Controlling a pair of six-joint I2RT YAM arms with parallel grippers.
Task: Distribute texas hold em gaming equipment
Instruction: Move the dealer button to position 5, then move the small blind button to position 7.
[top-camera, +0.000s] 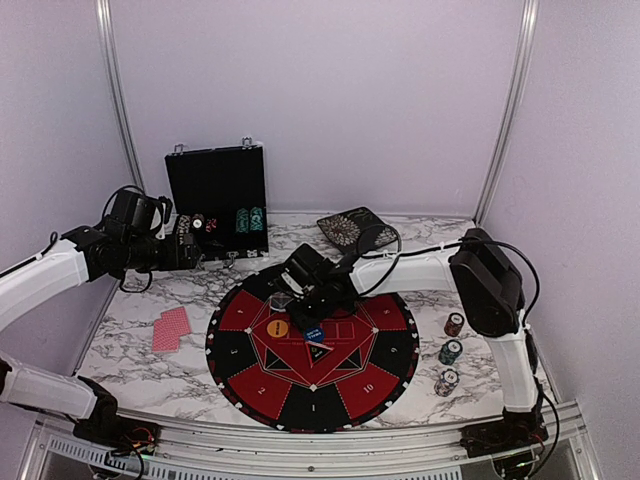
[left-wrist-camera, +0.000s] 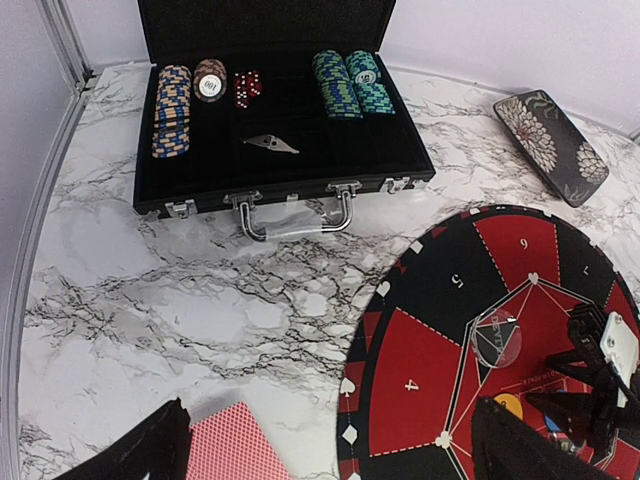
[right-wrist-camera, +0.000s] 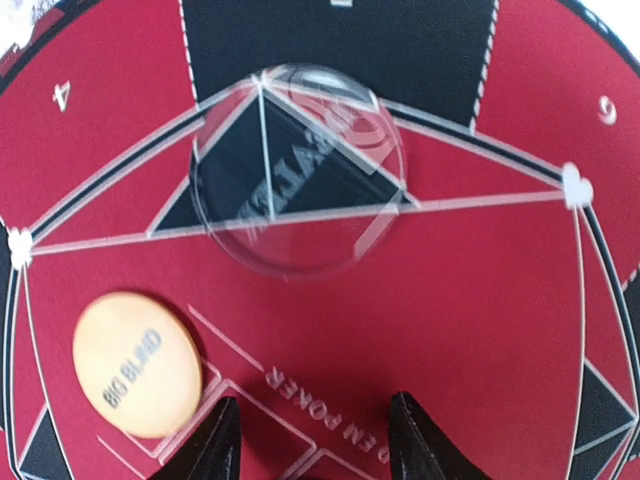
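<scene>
Far left: left gripper (left-wrist-camera: 330, 430), fingers spread wide, nothing held, above the marble table (top-camera: 130, 370). Lower left of the top view: red-backed playing cards (top-camera: 171, 328), a few overlapping and flat on the table. The left wrist view cuts them off at its bottom edge. Upper left: black case (top-camera: 215, 195), lid up, chip rows (left-wrist-camera: 172, 110) inside, count unclear. Centre: round mat (top-camera: 250, 385) carrying the orange disc (right-wrist-camera: 138, 363) marked BIG BLIND, the clear disc (right-wrist-camera: 300, 165) with lettering hard to read, and the blue disc (top-camera: 314, 333), partly hidden under the arm. Above the mat: right gripper (right-wrist-camera: 312, 420), only its tips in view, parted and empty. Right of the mat: three chip stacks (top-camera: 450, 351) on the table.
</scene>
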